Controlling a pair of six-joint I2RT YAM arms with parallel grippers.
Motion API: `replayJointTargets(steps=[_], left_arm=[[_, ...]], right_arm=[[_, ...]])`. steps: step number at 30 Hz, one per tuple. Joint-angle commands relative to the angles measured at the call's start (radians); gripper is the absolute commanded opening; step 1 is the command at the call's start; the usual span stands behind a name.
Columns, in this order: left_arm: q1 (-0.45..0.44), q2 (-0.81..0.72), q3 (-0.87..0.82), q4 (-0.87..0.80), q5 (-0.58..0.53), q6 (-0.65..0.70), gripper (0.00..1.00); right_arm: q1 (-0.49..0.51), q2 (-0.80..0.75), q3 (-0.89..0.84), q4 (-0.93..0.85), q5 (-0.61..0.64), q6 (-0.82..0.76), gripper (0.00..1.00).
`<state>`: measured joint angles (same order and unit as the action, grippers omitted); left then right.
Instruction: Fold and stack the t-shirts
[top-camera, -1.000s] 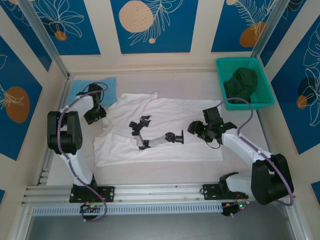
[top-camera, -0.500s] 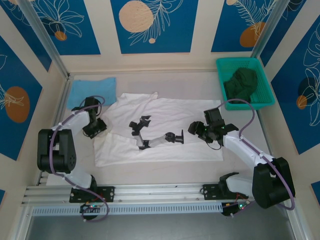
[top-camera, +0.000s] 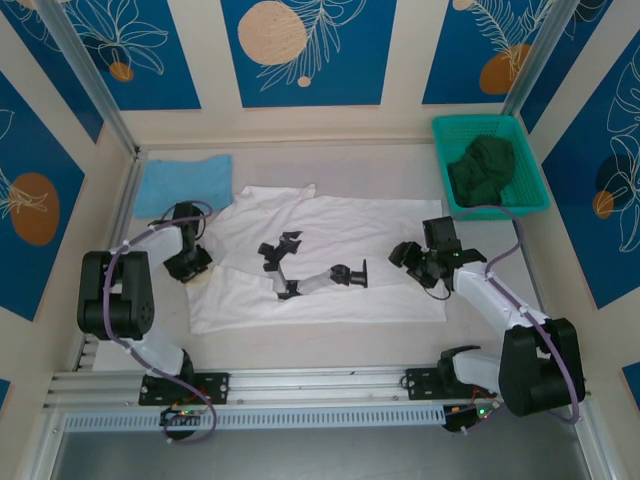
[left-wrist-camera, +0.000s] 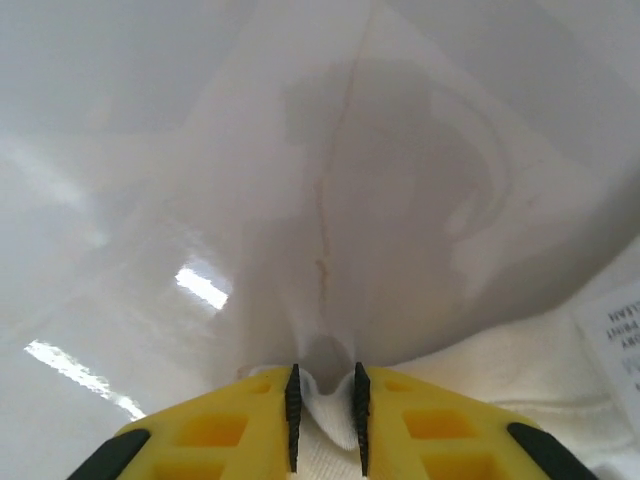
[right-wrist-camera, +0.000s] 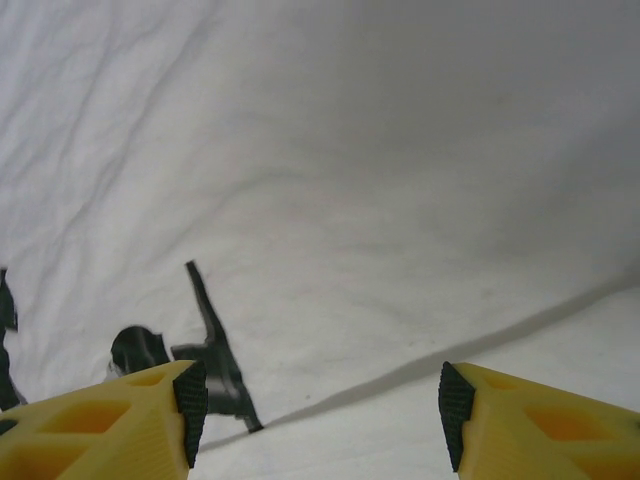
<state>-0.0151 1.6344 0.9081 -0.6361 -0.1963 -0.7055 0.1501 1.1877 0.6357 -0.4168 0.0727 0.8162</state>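
Observation:
The large white t-shirt (top-camera: 330, 260) lies partly folded in the middle of the table, its black prints (top-camera: 310, 270) facing up. The light-blue t-shirt (top-camera: 185, 183) rests folded at the back left. My left gripper (top-camera: 188, 262) sits at the white shirt's left edge. In the left wrist view that gripper (left-wrist-camera: 325, 385) is shut on a small fold of the white t-shirt (left-wrist-camera: 500, 380), with cloth bunched between the pads. My right gripper (top-camera: 425, 262) hovers over the shirt's right part. Seen from the right wrist, it (right-wrist-camera: 322, 400) stands open above the white t-shirt (right-wrist-camera: 350, 200), holding nothing.
A green basket (top-camera: 533, 205) with a dark green cloth (top-camera: 485, 168) stands at the back right. A white label (left-wrist-camera: 615, 325) shows on the cloth near my left fingers. Walls close the table on the left, back and right.
My left gripper came down toward the front at the shirt's left edge and closed on the cloth. My right gripper shifted a little to the right, still open.

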Motion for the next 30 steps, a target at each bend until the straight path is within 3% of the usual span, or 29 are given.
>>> replayJointTargets(steps=[1, 9, 19, 24, 30], left_arm=[[0.018, -0.037, -0.048, -0.071, -0.071, -0.025, 0.23], [0.042, -0.088, -0.083, -0.118, -0.155, -0.082, 0.31], [0.033, -0.229, 0.061, -0.202, -0.137, -0.057, 0.62], [-0.102, -0.345, 0.092, -0.239, -0.117, -0.014, 0.66], [-0.406, -0.402, 0.000, -0.244, -0.062, -0.056, 0.57]], right_arm=[[-0.080, -0.023, -0.053, -0.052, -0.067, 0.050, 0.65], [-0.167, -0.038, -0.099, -0.052, -0.104, 0.066, 0.65], [-0.128, -0.210, -0.070, -0.127, -0.042, 0.047, 0.71], [-0.015, -0.252, -0.042, -0.199, -0.025, 0.015, 0.71], [0.109, -0.043, 0.037, -0.327, 0.019, 0.034, 0.67]])
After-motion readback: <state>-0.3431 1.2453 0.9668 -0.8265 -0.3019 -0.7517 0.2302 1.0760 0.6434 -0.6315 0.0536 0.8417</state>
